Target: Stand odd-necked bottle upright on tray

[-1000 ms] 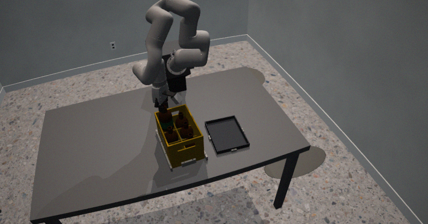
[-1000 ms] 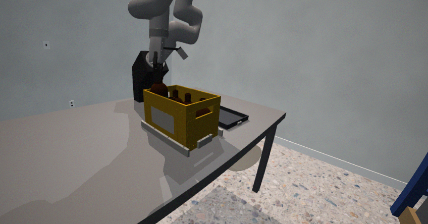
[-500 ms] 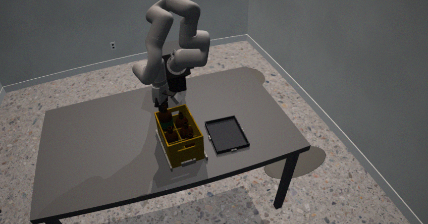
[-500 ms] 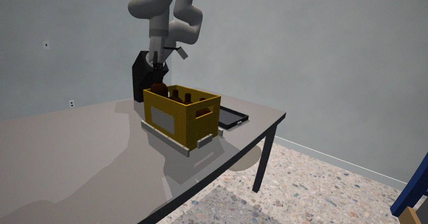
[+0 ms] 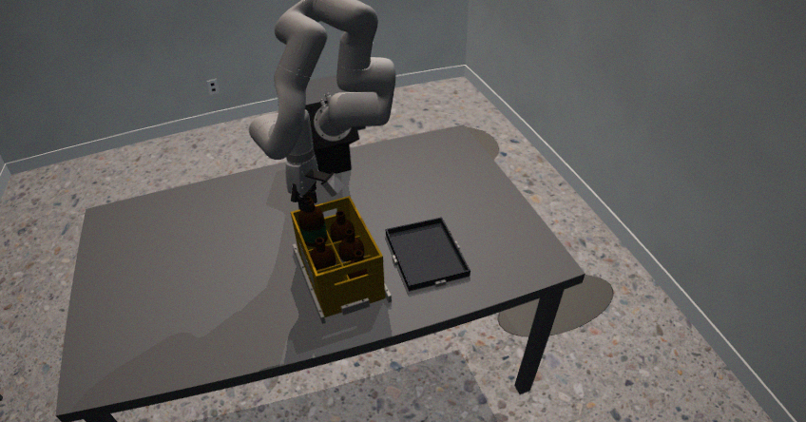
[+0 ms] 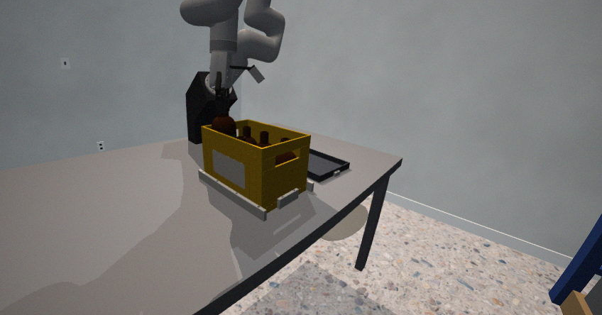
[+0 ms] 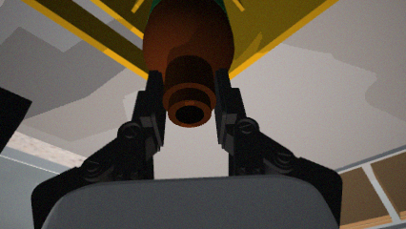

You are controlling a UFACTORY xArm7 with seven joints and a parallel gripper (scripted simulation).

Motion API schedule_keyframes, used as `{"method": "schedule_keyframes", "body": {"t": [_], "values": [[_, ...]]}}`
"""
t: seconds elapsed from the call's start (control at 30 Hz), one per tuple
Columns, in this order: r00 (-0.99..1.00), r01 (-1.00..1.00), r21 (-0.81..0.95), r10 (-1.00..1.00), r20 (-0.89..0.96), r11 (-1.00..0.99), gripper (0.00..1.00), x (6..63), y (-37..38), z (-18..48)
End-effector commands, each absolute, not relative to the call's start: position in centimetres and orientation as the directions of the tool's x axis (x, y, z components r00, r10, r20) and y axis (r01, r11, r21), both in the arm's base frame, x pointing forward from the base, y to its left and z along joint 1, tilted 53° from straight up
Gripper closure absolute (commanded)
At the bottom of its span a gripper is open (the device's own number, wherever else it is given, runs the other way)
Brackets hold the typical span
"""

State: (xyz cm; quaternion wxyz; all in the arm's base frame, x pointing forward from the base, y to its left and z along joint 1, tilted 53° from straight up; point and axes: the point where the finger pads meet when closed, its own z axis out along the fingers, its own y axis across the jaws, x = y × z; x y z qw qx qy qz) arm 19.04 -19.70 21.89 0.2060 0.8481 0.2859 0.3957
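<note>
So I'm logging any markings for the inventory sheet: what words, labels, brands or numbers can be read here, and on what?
None can be read in any view.
Crate: a plain grey panel on its side, no lettering.
Bottle held by the neck in the hand: a green band around its body, no text visible.
Tray: unmarked.
</note>
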Motion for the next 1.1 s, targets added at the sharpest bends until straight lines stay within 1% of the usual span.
{"method": "schedule_keyframes", "body": {"t": [0.0, 1.07], "values": [[0.524, 0.32, 0.577, 0.648, 0.553, -0.752, 1.0, 18.9, -19.8, 22.0], [0.524, 0.32, 0.577, 0.648, 0.553, -0.752, 1.0, 16.6, -19.4, 23.8]]}}
